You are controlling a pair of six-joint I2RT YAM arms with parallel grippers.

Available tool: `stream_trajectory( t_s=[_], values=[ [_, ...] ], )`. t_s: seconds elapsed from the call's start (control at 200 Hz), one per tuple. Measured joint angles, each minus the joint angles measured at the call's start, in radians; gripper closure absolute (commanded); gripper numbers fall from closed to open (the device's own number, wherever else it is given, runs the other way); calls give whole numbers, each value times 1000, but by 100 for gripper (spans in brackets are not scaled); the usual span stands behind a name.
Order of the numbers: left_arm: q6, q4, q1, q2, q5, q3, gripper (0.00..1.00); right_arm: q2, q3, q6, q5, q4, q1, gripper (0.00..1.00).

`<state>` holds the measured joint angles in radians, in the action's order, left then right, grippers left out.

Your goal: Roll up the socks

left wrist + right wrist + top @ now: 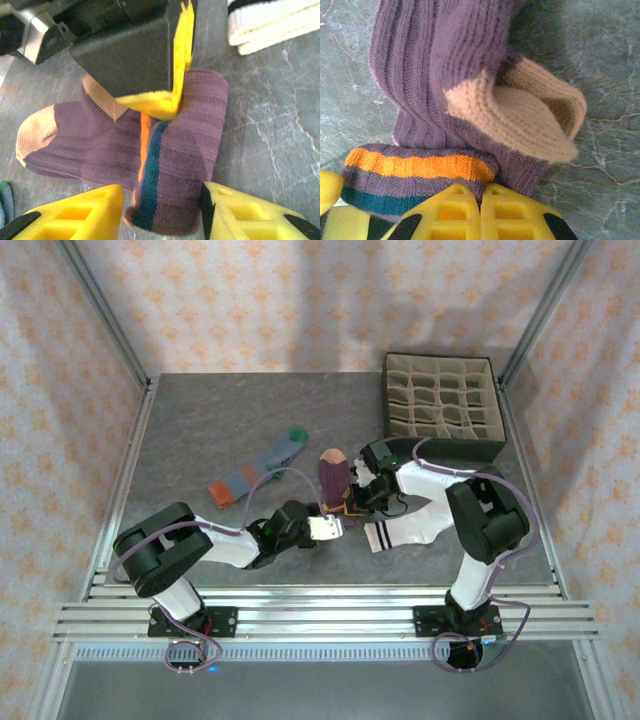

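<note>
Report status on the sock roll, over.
Left claw open, astride the folded cuff of the purple sock. Right claw shut, tips pressing on that fold. White sock lies apart, not in the way.

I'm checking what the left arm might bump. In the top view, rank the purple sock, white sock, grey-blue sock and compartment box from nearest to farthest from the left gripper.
Starting from the left gripper:
1. Purple sock, right at its fingertips.
2. White sock, just to its right.
3. Grey-blue sock, farther back on the left.
4. Compartment box, at the back right.
</note>
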<state>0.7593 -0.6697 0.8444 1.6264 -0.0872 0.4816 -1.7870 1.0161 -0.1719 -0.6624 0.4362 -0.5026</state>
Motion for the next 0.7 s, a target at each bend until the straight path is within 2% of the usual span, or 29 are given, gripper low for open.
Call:
stream_trajectory(
  t_s=[0.3, 0.546, 0.621, 0.696],
  values=[
    [31, 130, 13, -66, -10, 27, 59, -12, 14, 5, -10, 16, 3, 100],
    [37, 142, 13, 29, -13, 63, 61, -23, 20, 12, -28, 21, 5, 100],
    [41, 141, 13, 50, -13, 78, 68, -24, 20, 13, -34, 21, 7, 100],
    [51, 139, 13, 78, -13, 100, 88, -24, 20, 16, -37, 22, 9, 100]
  ],
)
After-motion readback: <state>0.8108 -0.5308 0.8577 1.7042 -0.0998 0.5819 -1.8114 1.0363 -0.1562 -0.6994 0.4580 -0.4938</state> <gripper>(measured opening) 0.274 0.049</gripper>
